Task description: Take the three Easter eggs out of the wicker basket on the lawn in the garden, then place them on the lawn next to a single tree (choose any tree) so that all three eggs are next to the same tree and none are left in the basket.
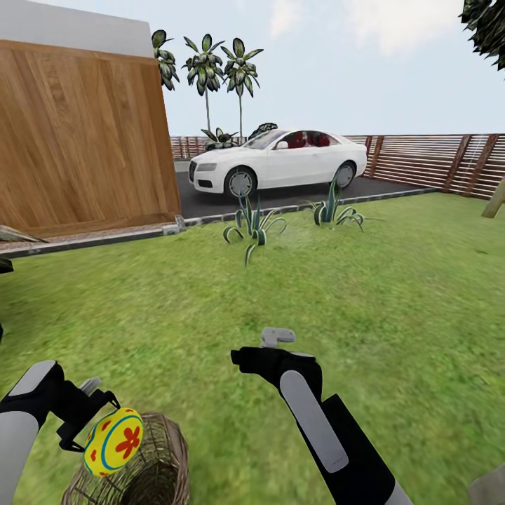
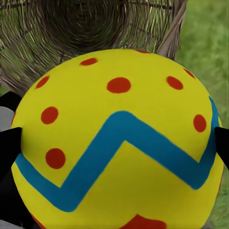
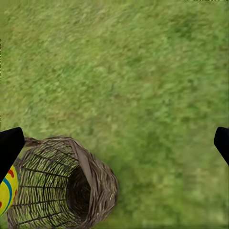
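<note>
My left gripper (image 1: 112, 443) is shut on a yellow Easter egg (image 1: 113, 442) with a blue band and red marks, held just above the far left rim of the wicker basket (image 1: 151, 466) at the bottom left of the head view. In the left wrist view the egg (image 2: 117, 143) sits between black fingers (image 2: 7, 148), with the basket (image 2: 86, 28) behind it showing bare weave inside. My right gripper (image 1: 270, 347) hangs open over the lawn (image 1: 365, 294), right of the basket. Its wrist view shows the basket (image 3: 62, 186), the egg's edge (image 3: 7, 188) and the wide-apart fingertips (image 3: 9, 145).
A white car (image 1: 277, 165) stands on the dark driveway beyond the grass. A wooden wall (image 1: 84, 133) rises at the left and a slat fence (image 1: 428, 161) runs along the back right. Two spiky plants (image 1: 252, 228) grow at the lawn's far edge. A leaning trunk (image 1: 496, 200) shows at the right edge.
</note>
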Robot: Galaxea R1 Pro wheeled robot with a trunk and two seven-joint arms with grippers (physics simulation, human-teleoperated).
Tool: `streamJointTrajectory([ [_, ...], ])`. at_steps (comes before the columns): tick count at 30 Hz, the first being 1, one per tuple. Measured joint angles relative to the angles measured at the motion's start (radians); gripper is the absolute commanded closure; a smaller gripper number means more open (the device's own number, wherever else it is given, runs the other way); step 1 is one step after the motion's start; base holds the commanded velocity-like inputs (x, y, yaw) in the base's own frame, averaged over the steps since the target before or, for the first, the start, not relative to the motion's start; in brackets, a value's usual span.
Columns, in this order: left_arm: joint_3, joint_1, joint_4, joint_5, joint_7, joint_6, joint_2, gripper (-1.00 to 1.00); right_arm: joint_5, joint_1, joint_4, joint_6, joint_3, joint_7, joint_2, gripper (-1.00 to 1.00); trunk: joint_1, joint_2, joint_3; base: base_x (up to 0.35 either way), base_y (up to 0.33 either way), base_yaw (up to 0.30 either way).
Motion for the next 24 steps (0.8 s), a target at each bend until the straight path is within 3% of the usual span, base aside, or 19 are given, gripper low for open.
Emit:
streamJointTrajectory([
  [10,0.000,0.002,-0.042,-0.001,-0.004,0.016,0.000,1.00,0.001,0.000,0.000,0.000,0.001,0.000,0.000,-1.00,-0.038,0.070,0.031,0.000,0.000,0.000],
  [14,0.000,0.012,-0.122,-0.001,0.000,0.023,-0.010,1.00,0.001,0.000,0.002,0.000,0.001,0.000,0.000,-1.00,-0.054,0.098,0.044,0.000,0.000,0.000],
  [17,0.000,0.029,-0.229,-0.003,0.013,0.024,-0.017,1.00,0.001,-0.001,0.017,0.000,0.001,0.000,0.001,-1.00,-0.065,0.119,0.053,0.000,0.000,0.000],
  [21,0.001,0.042,-0.349,0.000,0.086,0.034,-0.022,1.00,0.001,-0.002,0.040,-0.001,0.000,0.000,0.001,-1.00,-0.081,0.147,0.066,0.000,0.000,0.000],
  [24,0.001,0.044,-0.421,0.000,0.147,0.040,-0.040,1.00,0.002,-0.003,0.051,-0.001,-0.001,-0.001,0.002,-1.00,-0.092,0.168,0.075,0.000,0.000,0.000],
])
